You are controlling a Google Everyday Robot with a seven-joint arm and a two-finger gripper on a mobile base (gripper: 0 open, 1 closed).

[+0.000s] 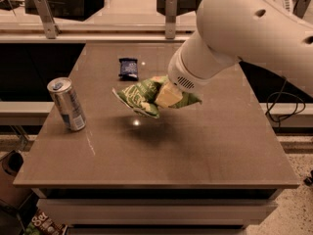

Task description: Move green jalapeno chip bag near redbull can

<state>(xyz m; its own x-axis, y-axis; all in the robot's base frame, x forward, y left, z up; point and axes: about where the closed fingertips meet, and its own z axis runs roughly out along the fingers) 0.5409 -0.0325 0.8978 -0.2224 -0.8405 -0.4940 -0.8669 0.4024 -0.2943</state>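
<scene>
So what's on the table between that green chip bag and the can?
Nothing: in the camera view, only bare table separates the can from the green chip bag, held aloft by the gripper.

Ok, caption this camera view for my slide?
Claw, shut on the green jalapeno chip bag, holds it above the table, apart from the redbull can.

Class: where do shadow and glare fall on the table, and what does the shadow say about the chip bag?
Camera view: a soft shadow lies on the table below the green jalapeno chip bag, apart from it, so the gripper holds the bag aloft above mid-table; camera view: a small bright glint beside that shadow.
</scene>
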